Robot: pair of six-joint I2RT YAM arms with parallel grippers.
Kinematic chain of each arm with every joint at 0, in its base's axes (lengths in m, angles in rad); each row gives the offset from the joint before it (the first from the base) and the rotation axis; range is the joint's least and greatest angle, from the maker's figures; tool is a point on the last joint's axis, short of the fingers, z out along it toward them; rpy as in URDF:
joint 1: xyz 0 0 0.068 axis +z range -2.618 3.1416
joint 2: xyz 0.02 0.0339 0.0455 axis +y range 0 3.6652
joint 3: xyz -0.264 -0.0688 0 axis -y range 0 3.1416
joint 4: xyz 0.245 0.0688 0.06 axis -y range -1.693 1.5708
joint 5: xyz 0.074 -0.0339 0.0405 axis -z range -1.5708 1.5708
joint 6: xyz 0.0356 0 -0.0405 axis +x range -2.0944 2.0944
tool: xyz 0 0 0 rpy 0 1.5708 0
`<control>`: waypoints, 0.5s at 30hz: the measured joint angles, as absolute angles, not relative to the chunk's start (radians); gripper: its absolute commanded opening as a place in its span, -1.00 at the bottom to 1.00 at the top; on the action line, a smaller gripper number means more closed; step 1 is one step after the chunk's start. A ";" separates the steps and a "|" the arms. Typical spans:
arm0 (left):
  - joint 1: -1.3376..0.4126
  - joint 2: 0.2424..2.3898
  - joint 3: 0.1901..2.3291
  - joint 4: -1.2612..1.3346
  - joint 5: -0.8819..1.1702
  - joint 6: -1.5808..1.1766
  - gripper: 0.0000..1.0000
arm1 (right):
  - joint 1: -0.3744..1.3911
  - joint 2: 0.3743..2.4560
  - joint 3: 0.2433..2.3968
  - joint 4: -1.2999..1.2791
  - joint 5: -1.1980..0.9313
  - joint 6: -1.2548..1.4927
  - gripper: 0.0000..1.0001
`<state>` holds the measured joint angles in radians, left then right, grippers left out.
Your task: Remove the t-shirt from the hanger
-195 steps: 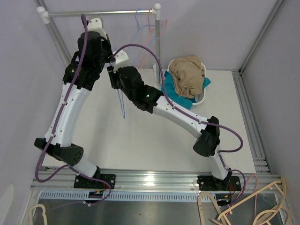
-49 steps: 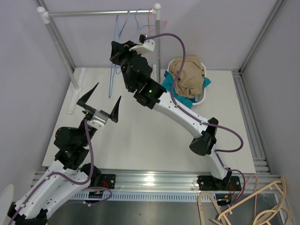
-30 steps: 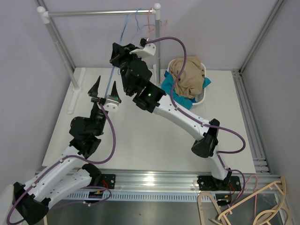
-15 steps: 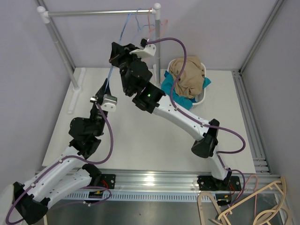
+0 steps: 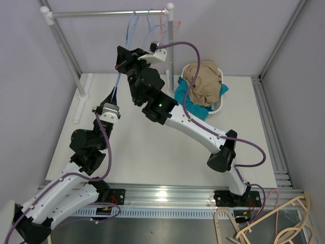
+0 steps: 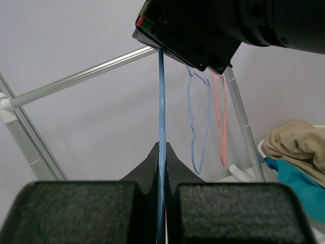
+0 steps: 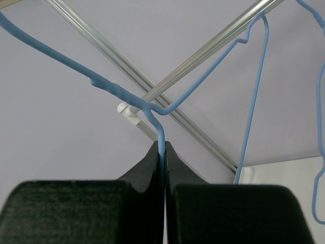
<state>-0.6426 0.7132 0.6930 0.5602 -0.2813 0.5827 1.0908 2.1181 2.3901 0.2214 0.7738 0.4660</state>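
Observation:
A bare blue wire hanger [image 5: 117, 81] hangs between my two grippers, with no cloth on it. My right gripper [image 5: 121, 63] is shut on the hanger [image 7: 152, 109] just below its hook, under the rail; in the right wrist view the gripper [image 7: 161, 148] pinches the wire. My left gripper [image 5: 112, 94] is shut on the hanger's lower part, and the left wrist view shows the gripper [image 6: 161, 150] clamping the blue wire [image 6: 161, 101]. A tan t-shirt [image 5: 203, 81] lies heaped in the white basket [image 5: 220, 104], over a teal garment [image 5: 185, 99].
A metal clothes rail [image 5: 106, 13] crosses the back on two posts. One post [image 5: 171, 46] stands beside the basket. A second blue hanger [image 6: 197, 127] and a pink one [image 6: 221, 122] hang on the rail near that post. Wooden hangers [image 5: 269, 223] lie below the table's near edge.
My left arm moved toward the hanger and its gripper went from open to shut on the lower wire. The right gripper shut on the hanger and moved up.

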 measured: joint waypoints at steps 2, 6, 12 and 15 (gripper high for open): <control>-0.635 0.691 0.696 0.532 -0.268 0.545 -0.99 | 1.097 2.118 2.390 0.234 0.770 0.458 -1.00; -0.604 0.657 0.719 0.454 -0.225 0.477 -0.99 | 1.108 2.118 2.390 0.262 0.762 0.446 -1.00; -0.540 0.618 0.739 0.348 -0.144 0.363 -0.99 | 1.121 2.118 2.390 0.273 0.758 0.423 -1.00; -0.525 0.614 0.760 0.301 -0.115 0.315 -0.99 | 1.124 2.118 2.390 0.282 0.758 0.413 -1.00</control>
